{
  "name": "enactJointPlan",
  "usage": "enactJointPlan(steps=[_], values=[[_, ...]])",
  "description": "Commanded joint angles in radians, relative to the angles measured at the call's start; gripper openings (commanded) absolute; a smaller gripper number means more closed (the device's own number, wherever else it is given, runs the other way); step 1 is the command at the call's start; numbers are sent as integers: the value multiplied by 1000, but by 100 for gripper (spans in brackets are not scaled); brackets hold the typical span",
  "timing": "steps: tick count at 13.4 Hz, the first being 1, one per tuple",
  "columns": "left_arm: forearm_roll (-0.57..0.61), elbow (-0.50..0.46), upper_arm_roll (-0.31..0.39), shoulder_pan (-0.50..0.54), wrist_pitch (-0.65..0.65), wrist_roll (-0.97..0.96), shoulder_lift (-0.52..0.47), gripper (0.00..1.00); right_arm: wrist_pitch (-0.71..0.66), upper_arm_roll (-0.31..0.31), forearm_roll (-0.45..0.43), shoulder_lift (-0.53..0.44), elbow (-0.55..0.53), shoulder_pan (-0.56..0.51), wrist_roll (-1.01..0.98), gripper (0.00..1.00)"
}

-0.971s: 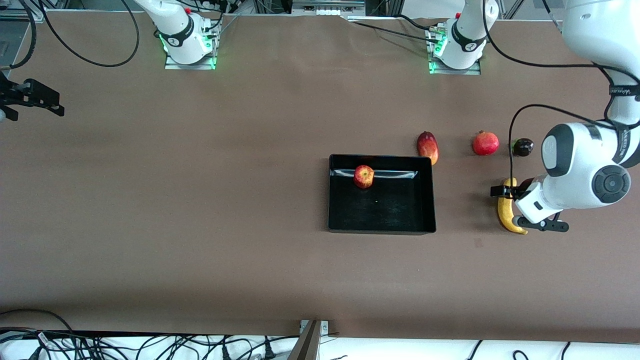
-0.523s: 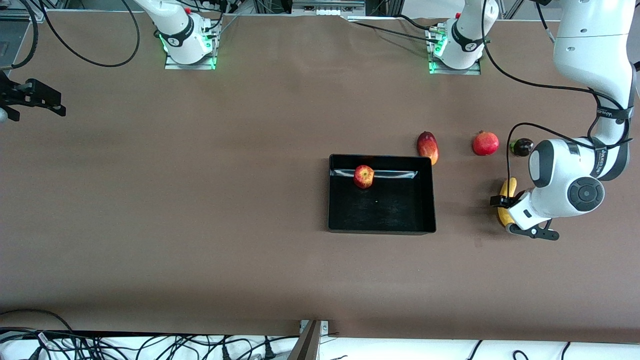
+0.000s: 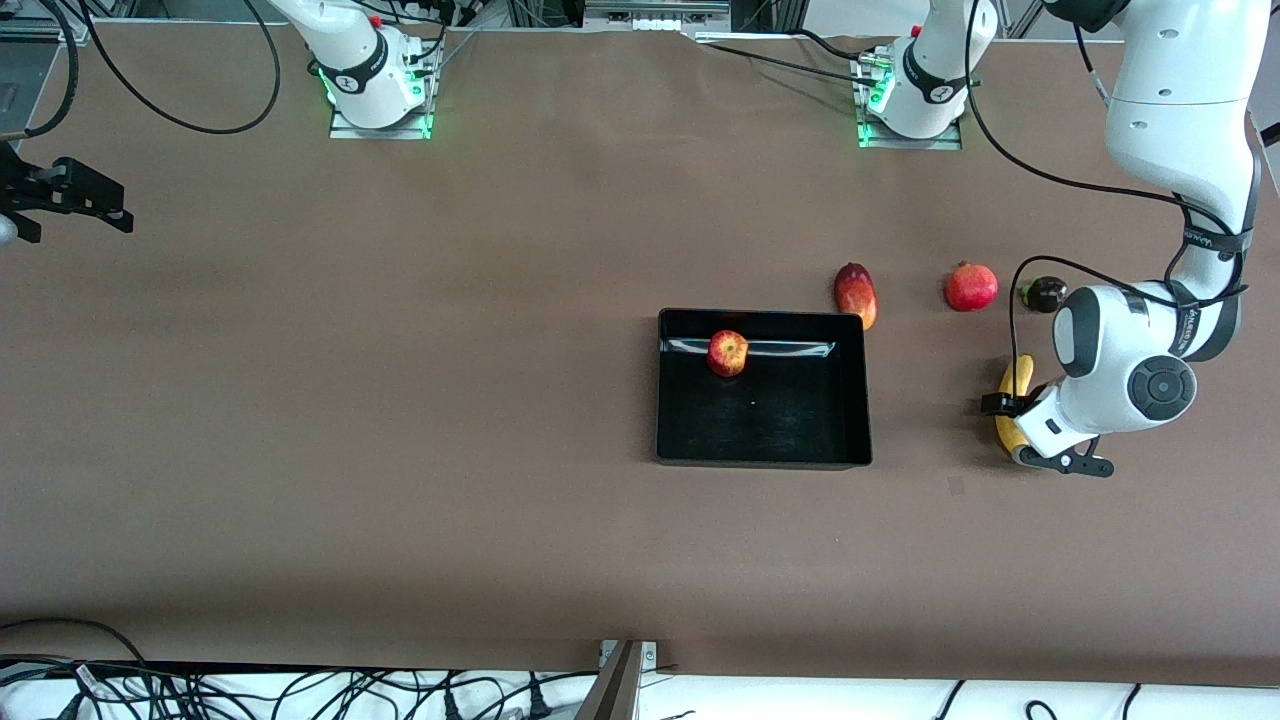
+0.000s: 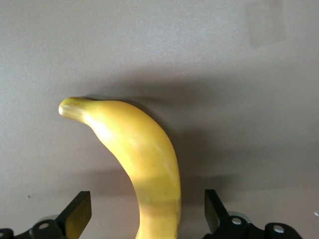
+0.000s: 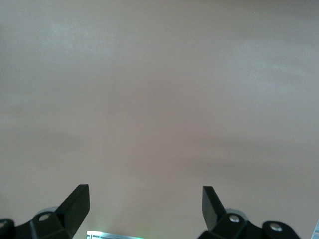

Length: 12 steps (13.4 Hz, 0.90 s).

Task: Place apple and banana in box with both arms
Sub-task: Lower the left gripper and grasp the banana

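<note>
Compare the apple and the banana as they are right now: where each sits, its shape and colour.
The apple lies inside the black box, by the wall nearest the robots; the banana lies on the bare table toward the left arm's end. The apple is small, round and red with yellow streaks; the banana is long, curved and plain yellow. The apple has no pincer near it; the banana lies between the open fingers of the left pincer. Neither is held.
</note>
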Motion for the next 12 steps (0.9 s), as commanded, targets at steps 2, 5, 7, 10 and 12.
enactJointPlan(steps=[2,5,7,10,12], values=[[22,-21,-11,17,34,11,4,69,-11,9,14,-3,9,-7,5,100],[20,-22,-11,15,35,10,4,21,-11,10,14,-3,9,-7,5,100],[17,-21,-11,15,35,10,4,0,-11,9,14,-3,9,-7,5,100],[14,-21,-11,15,15,4,-11,0,-9,9,14,-3,9,-5,5,100],[13,-16,-12,0,-70,-13,-57,0,-11,12,14,-3,9,-5,5,100]])
